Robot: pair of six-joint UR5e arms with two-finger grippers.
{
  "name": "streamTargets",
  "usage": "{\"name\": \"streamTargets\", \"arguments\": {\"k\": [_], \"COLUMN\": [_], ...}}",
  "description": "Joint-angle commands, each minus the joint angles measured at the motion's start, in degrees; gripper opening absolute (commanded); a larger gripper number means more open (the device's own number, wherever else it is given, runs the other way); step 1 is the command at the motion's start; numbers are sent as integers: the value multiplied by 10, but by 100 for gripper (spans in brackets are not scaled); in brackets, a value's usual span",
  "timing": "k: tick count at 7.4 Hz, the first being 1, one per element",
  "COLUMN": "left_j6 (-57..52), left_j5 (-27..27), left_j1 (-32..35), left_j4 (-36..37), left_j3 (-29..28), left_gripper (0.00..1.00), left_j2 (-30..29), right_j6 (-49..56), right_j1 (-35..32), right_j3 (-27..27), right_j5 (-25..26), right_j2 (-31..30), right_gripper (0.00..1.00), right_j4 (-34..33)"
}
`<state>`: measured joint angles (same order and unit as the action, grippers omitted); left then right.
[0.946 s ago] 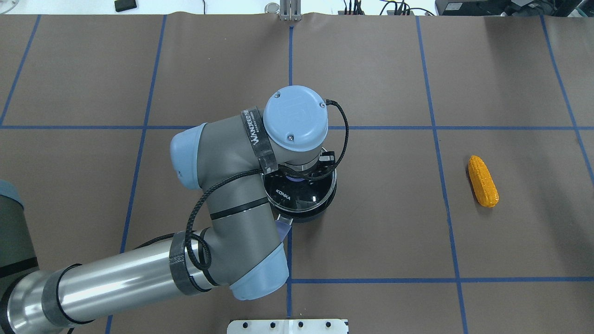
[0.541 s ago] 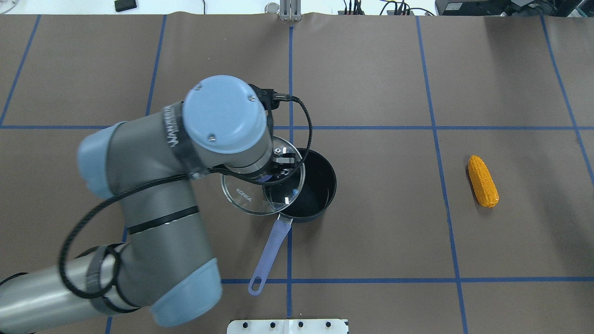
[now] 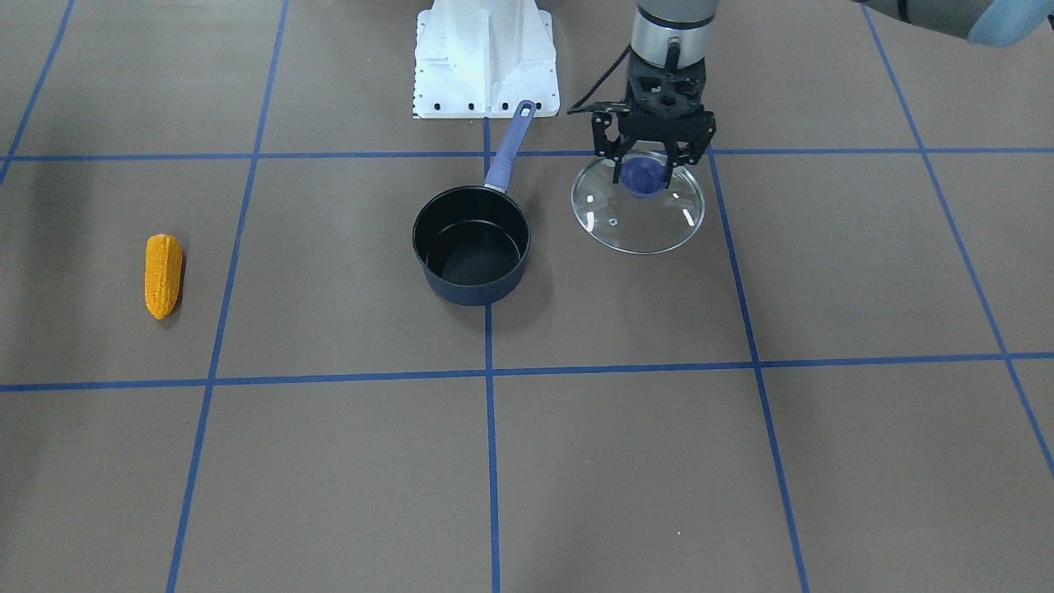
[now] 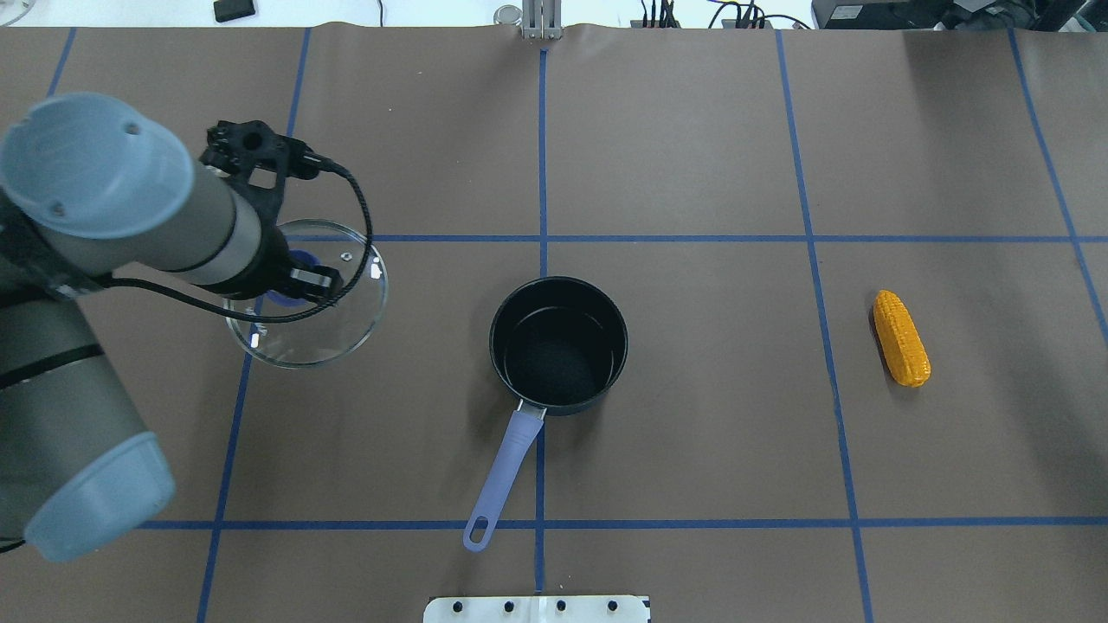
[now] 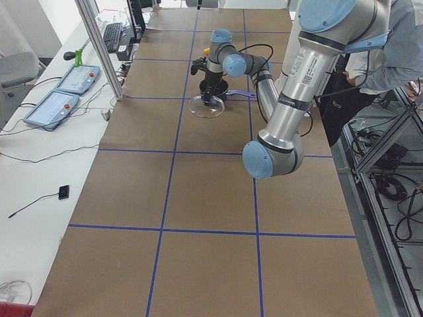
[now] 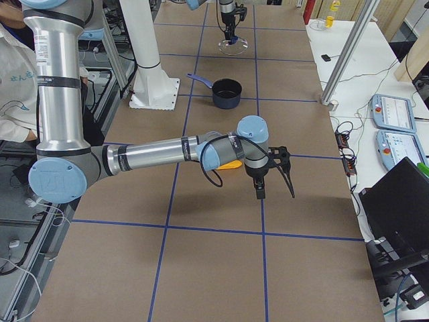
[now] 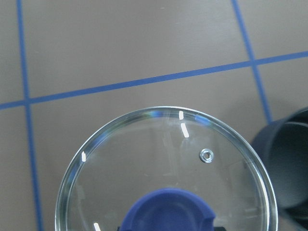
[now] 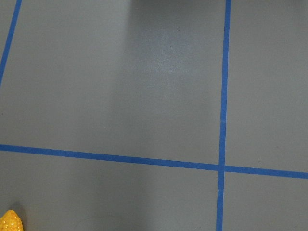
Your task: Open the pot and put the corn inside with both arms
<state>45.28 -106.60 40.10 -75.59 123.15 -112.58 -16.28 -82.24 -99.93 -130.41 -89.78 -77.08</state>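
Observation:
The dark navy pot (image 4: 558, 346) stands open and empty mid-table, its lavender handle (image 4: 502, 472) pointing toward the robot base; it also shows in the front view (image 3: 471, 247). My left gripper (image 4: 290, 290) is shut on the blue knob (image 3: 642, 175) of the glass lid (image 4: 322, 333), holding it high to the pot's left, clear of the pot. The orange-yellow corn (image 4: 900, 337) lies flat far to the right, also in the front view (image 3: 163, 276). My right gripper (image 6: 275, 182) hovers near the corn; it shows wide open in the exterior right view.
The white pedestal base (image 3: 486, 58) stands behind the pot's handle. Blue tape lines cross the brown table cover (image 4: 692, 433). An operator (image 5: 396, 39) stands beside the table in the side views.
The left gripper lifted the lid off the pot and carried it well to the left. The pot now stands open. The corn has not moved.

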Motion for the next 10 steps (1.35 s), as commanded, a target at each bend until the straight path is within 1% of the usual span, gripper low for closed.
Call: {"name": "streamTargets", "arguments": {"k": [1,2,3,4,5,6,7,8,10], "left_j6": [-130,-175,-192,-224,-243,-254,-254,-254,-249], "left_j5": [-57,-73,-77,-77,-77,-79,-106,-118,-125], "left_j1": [72,87,89,89,89,89,88,88,87], "left_j4": [-107,-138,-168,-212,-280,-388,-483,-511,-511], "left_j3": [-3,-5,-6,-28,-69,-139,-211,-235,-238], "left_gripper": [44,44,43,43,43,43,43,44,45], "left_j2": [134,185,227,257,283,292,293,293,289], "right_j6": [0,1,1,1,1,1,1,1,1], "right_j1": [1,1,1,1,1,2,2,2,2], "right_j3": [0,0,0,1,0,0,0,0,0], "right_j5": [1,1,1,2,2,2,3,3,3], "right_j2": [-3,-4,-5,-6,-6,-7,-7,-6,-6], "right_gripper": [100,100,100,100,100,100,100,100,100], "right_j4": [0,0,0,0,0,0,0,1,0]}}
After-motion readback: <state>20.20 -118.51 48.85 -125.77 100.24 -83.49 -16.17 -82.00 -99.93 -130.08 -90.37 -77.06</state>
